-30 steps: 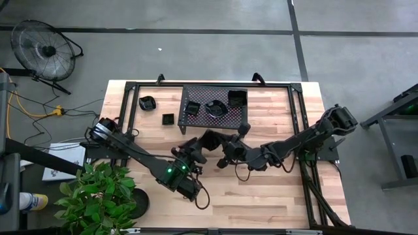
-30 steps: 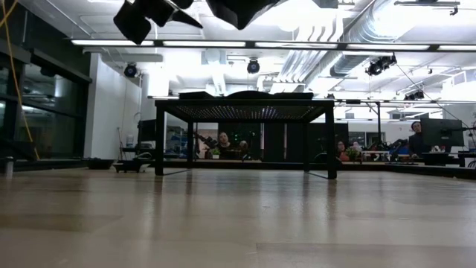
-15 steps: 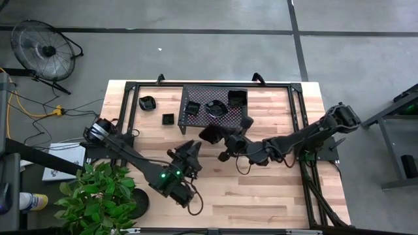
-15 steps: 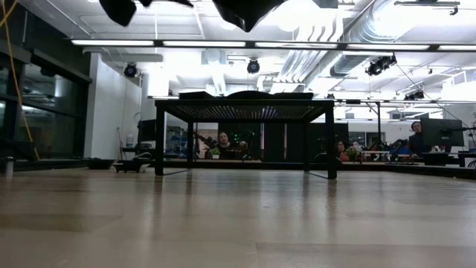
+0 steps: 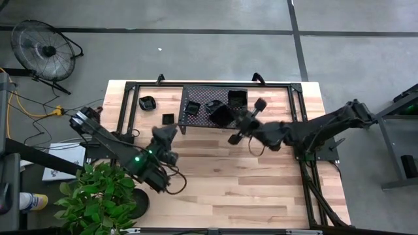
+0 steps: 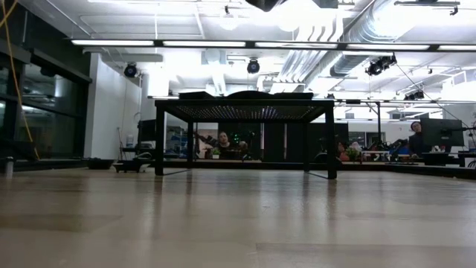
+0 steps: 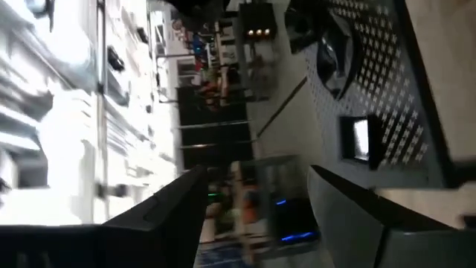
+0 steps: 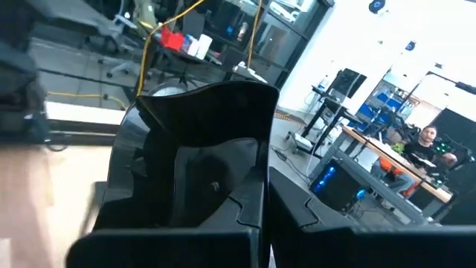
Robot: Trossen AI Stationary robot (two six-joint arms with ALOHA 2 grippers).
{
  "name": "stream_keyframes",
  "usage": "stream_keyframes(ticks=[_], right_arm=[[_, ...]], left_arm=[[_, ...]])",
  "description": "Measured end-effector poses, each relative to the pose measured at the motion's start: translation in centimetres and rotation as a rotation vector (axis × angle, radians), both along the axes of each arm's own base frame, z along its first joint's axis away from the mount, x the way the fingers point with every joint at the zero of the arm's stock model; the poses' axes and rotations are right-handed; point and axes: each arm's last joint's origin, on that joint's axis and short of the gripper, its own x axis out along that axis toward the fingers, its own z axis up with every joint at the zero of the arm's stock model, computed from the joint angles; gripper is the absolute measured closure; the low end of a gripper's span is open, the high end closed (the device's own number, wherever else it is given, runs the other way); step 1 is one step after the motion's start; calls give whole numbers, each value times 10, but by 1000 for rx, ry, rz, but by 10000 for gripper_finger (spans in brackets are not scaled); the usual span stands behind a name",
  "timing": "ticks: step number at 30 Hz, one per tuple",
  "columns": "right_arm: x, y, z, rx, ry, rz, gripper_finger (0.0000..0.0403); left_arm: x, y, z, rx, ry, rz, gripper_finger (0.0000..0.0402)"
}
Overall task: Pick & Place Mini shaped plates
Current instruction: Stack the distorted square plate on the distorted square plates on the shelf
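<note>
Since a second ago the right gripper (image 5: 230, 119) has carried its glossy black square mini plate (image 5: 221, 115) from mid-counter to over the black perforated mesh rack (image 5: 196, 94), fingers clamped on its rim. That edge grip could slip, or the plate could knock dishes already there. The right arm reaches long and high; the left gripper (image 5: 168, 132) hangs back, fingers parted, empty.
</note>
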Motion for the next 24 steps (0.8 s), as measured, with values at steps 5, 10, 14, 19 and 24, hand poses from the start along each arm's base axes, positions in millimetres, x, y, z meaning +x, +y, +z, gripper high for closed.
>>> stream_keyframes(ticks=[5, 10, 14, 19, 24], right_arm=[[-17, -29, 17, 17, -28, -24, 403], [-29, -63, 27, 86, -79, -26, 403], [-32, -88, 32, 228, -73, -62, 403], [-35, -114, 39, 407, -82, -127, 403], [-43, -134, 35, 604, -176, -211, 403]], left_arm=[[-21, 15, 7, -114, -124, 21, 176], [-44, 32, -11, -142, -240, 36, 176], [-60, 44, -34, -161, -389, 32, 176], [-74, 54, -57, -221, -540, 28, 176], [-79, 58, -76, -277, -609, 37, 176]])
